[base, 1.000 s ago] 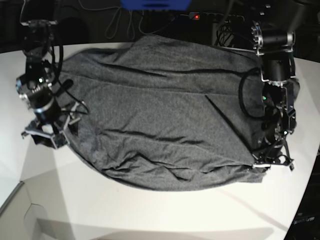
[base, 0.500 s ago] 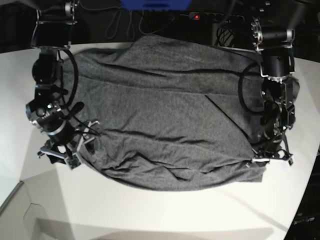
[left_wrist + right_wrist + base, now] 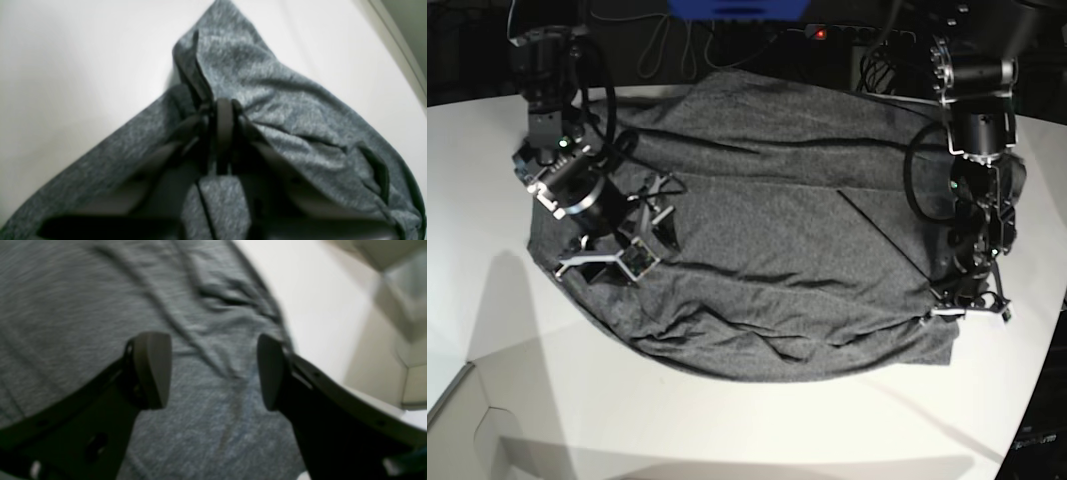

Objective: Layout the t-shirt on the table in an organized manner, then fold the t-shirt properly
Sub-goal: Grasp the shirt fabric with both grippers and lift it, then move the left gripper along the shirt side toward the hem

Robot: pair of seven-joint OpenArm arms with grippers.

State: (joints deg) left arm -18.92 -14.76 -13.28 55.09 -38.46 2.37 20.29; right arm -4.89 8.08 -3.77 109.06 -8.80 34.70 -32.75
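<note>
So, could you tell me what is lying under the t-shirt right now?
The t-shirt lies spread on the white table, which shows bare around its near and side edges. The shirt covers the tabletop beneath it, so anything else lying there cannot be seen.

- In the left wrist view the left gripper [image 3: 222,133] is blurred, its fingers half buried in a bunched corner of the t-shirt [image 3: 300,110].
- The right wrist view is smeared; the right gripper [image 3: 213,370] loses its finger bases at the bottom edge.
- Far shirt edge merges into the dark background.
</note>
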